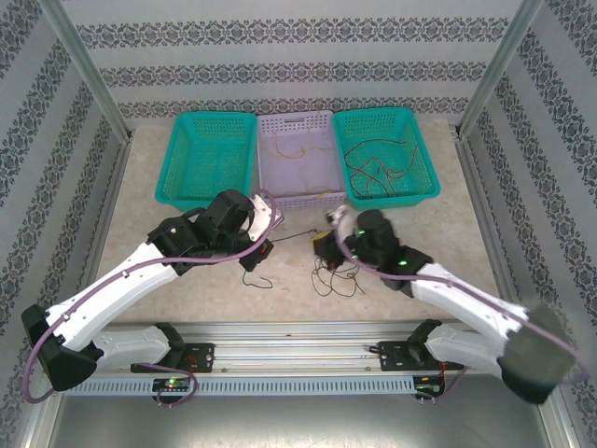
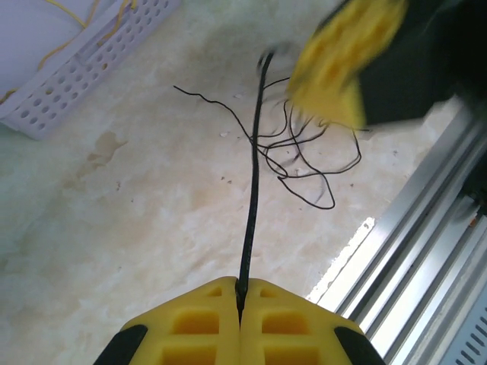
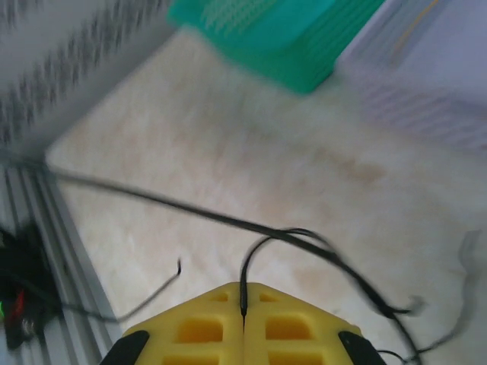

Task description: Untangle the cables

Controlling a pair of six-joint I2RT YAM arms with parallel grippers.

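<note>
left gripper [image 2: 240, 290] pinching black cable [image 2: 253, 182], right gripper [image 3: 243, 300] too

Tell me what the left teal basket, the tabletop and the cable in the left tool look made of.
The left teal basket: moulded plastic, likely, from its perforated lattice walls and even colour. The tabletop: pale, mottled, stone-like surface, perhaps a laminate. The black cable, pinched in the left tool: thin, flexible, probably plastic-insulated wire; matte.

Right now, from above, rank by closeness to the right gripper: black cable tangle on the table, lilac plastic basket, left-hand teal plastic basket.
1. Black cable tangle, on the table beside the right gripper.
2. Lilac basket, middle back.
3. Left teal basket, back left.
</note>
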